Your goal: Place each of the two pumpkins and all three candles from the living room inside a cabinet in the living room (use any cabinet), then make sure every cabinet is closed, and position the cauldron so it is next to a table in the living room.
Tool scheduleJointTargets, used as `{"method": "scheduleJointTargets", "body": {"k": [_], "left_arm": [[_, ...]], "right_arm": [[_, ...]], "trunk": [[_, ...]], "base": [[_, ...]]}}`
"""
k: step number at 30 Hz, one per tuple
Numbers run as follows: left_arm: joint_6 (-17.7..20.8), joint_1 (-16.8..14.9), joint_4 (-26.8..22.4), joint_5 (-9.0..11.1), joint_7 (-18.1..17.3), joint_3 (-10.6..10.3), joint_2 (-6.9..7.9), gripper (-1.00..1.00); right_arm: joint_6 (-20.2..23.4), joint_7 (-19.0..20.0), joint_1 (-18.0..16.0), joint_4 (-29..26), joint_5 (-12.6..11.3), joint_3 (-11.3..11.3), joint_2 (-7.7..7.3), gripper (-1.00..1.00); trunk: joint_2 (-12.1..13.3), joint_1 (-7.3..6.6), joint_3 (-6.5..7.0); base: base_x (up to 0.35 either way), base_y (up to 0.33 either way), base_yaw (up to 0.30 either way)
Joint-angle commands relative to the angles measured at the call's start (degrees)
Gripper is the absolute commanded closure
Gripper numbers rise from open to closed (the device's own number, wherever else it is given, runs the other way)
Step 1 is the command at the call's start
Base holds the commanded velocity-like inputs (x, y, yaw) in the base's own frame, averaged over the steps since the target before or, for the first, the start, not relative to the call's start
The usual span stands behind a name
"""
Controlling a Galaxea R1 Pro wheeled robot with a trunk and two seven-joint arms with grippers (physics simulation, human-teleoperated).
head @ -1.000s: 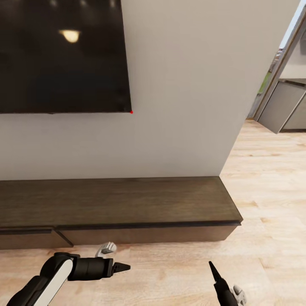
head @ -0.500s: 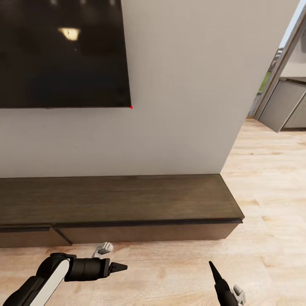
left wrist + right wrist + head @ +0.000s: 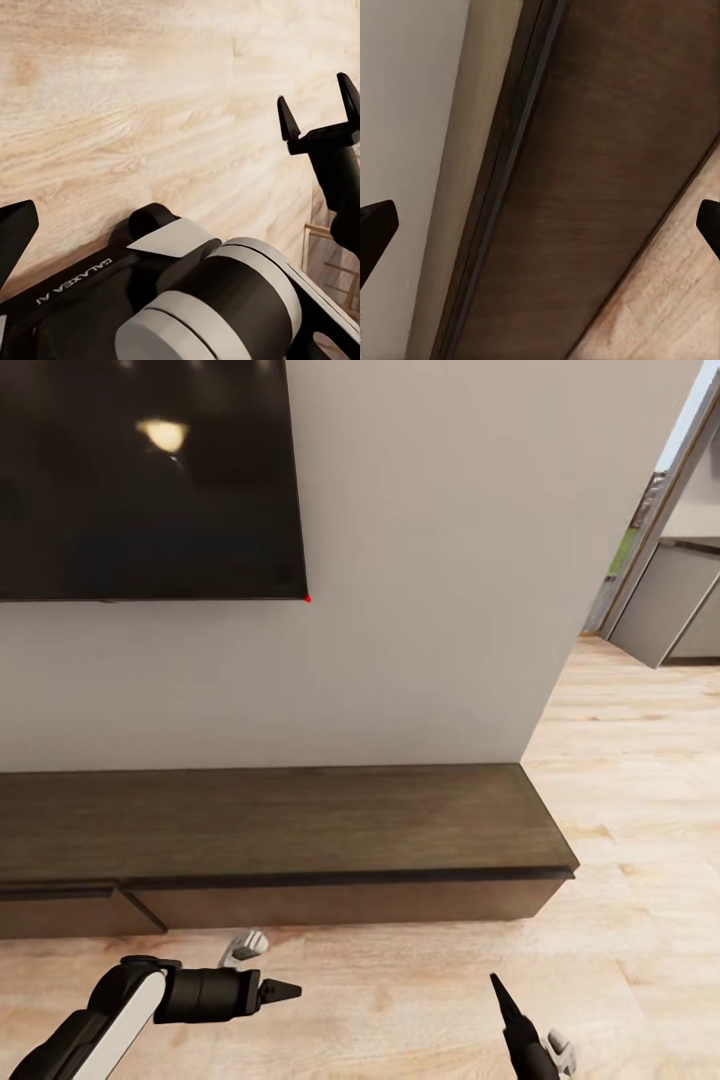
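Nearest the robot, both arms hang low over the pale wood floor (image 3: 640, 840), neither carrying anything. The left gripper (image 3: 283, 991) points sideways toward the right arm; in the head view its tip reads as one dark wedge, so whether its jaws stand apart cannot be told, though its own wrist camera catches one dark fingertip (image 3: 15, 232) at the frame's edge. The right gripper (image 3: 500, 992) points up and forward at the furniture ahead, and its wrist view shows two fingertips at opposite edges of the frame with clear space between them, so its jaws are spread and empty. Just beyond both grippers runs the cabinet (image 3: 300, 825), long, low and dark brown, its top bare, its right end just past the right gripper's side. The drawer front ahead of the grippers sits flush, while a front off to the left gripper's outer side looks slightly proud of the rest; no drawer interior can be seen, so its contents cannot be told. Above the cabinet hangs a dark television (image 3: 150, 480) on a grey wall (image 3: 450, 580). This looks like the approach step: next a drawer must be pulled open, or any proud front pushed home.
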Motion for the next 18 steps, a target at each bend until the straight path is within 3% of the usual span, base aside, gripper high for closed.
{"method": "scheduleJointTargets", "body": {"k": [1, 18], "left_arm": [[0.1, 0.0, 0.0, -0.1, -0.3, -0.2, -0.03, -1.0], [0.1, 0.0, 0.1, -0.1, -0.3, -0.9, 0.07, -1.0]], "right_arm": [[-0.3, 0.1, 0.0, -0.1, -0.5, 0.5, 0.03, -1.0], [-0.7, -0.4, -0.1, 0.3, -0.5, 0.5, 0.16, -1.0]], "trunk": [[-0.4, 0.22, -0.23], [-7.3, 3.95, -3.28]], "base": [[0.0, 0.0, 0.0], [0.0, 0.0, 0.0]]}}
